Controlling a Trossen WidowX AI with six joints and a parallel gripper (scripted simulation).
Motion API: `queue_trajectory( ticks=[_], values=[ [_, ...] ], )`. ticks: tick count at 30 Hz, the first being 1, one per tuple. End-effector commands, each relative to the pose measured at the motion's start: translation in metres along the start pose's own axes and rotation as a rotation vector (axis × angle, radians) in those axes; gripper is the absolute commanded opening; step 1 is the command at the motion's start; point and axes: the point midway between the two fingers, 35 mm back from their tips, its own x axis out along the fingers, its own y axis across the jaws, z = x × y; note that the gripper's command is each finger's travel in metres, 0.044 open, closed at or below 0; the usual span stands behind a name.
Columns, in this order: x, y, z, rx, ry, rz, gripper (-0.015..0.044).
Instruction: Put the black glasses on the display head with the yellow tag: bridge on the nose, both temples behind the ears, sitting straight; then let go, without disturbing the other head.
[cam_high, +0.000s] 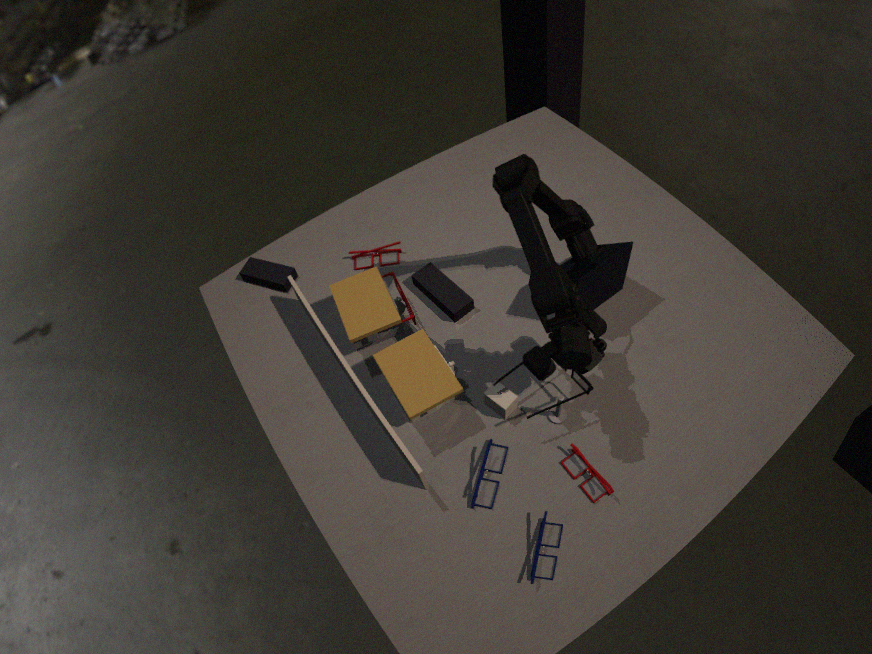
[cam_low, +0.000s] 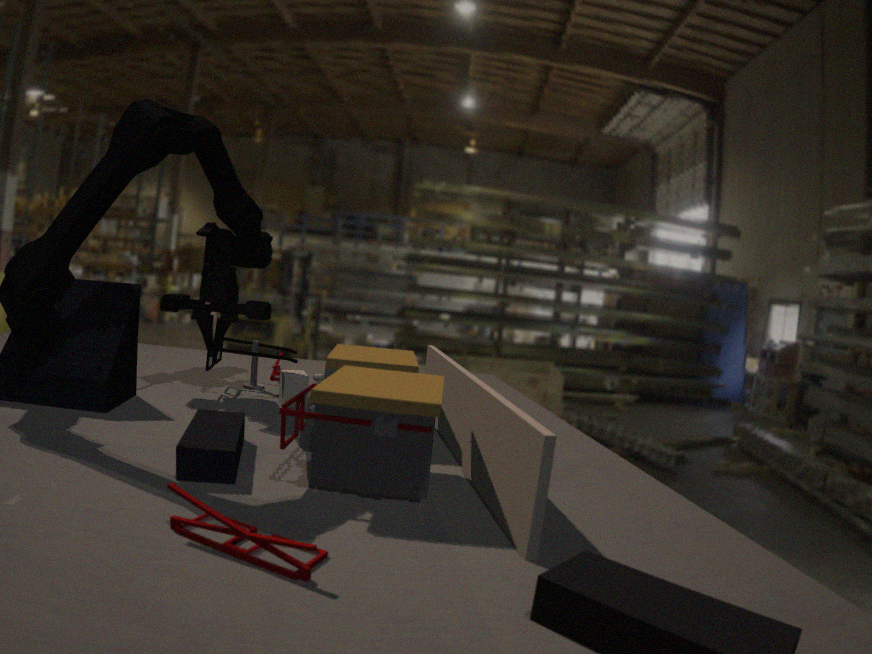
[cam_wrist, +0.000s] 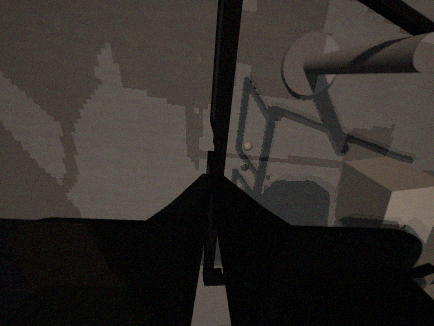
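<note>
The black glasses (cam_high: 559, 404) (cam_low: 287, 352) (cam_wrist: 226, 65) hang above the table with temples open. My gripper (cam_low: 213, 359) (cam_wrist: 211, 181) is shut on them; in the top view its fingertips are hidden under the arm. The glasses are beside and above a grey post (cam_low: 254, 366) (cam_wrist: 370, 56) on a round base. One display head with a flat yellow top (cam_high: 419, 373) (cam_low: 373, 353) shows no glasses. The other head (cam_high: 364, 302) (cam_low: 369, 457), also yellow-topped, wears red glasses (cam_low: 331, 415). A separate yellow tag cannot be told apart from the tops.
A white block (cam_high: 501, 401) (cam_low: 294, 384) stands between the held glasses and the bare head. A long upright panel (cam_high: 350, 370) (cam_low: 493, 436) stands behind both heads. Dark blocks (cam_high: 442, 292) (cam_high: 267, 274) and folded red glasses (cam_high: 586, 469) and blue glasses (cam_high: 486, 475) lie around.
</note>
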Motion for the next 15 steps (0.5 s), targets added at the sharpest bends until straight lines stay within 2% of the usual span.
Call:
queue_trajectory(
  ticks=[1, 15],
  values=[
    [-0.0003, 0.0006, -0.0039, -0.006, 0.004, -0.005, 0.0000],
    [-0.0001, 0.0028, -0.0117, -0.006, 0.004, -0.005, 0.0000]
  ],
)
